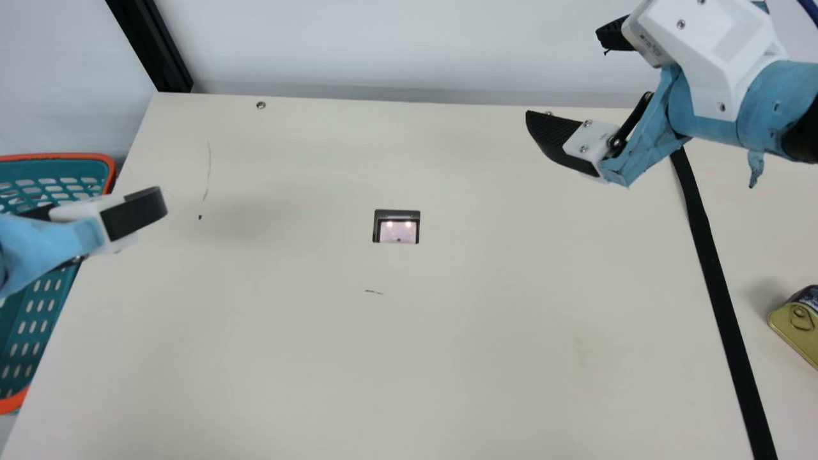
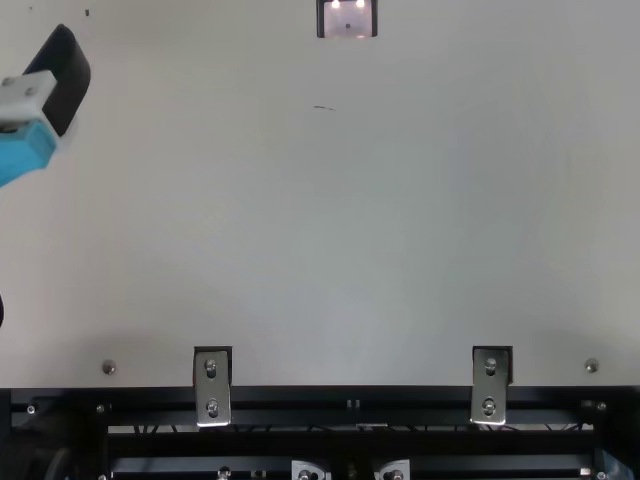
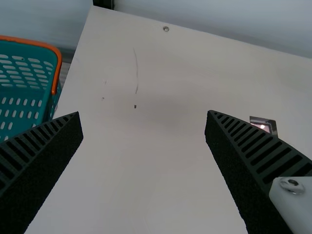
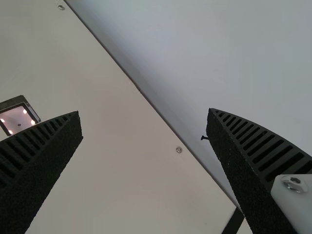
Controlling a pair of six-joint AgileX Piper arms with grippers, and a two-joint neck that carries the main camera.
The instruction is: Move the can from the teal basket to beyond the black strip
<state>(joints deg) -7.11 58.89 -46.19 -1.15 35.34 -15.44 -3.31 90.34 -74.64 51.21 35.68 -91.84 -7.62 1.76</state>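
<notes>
On my feed, I find the can (image 1: pixel 802 324) on the table (image 1: pixel 447 358), beyond the black strip (image 1: pixel 714 281). Fingers stand apart on my left gripper (image 1: pixel 131 216) and right gripper (image 1: pixel 566 76).

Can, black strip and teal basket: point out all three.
Can (image 1: pixel 801 321): main view, gold end by the ring.
Black strip (image 1: pixel 715 281): main view, about midway along it.
Teal basket (image 3: pixel 29 41): left wrist view, orange rim.

Basket (image 1: pixel 61 156) left, can (image 1: pixel 796 321) right of strip (image 1: pixel 717 294)
</notes>
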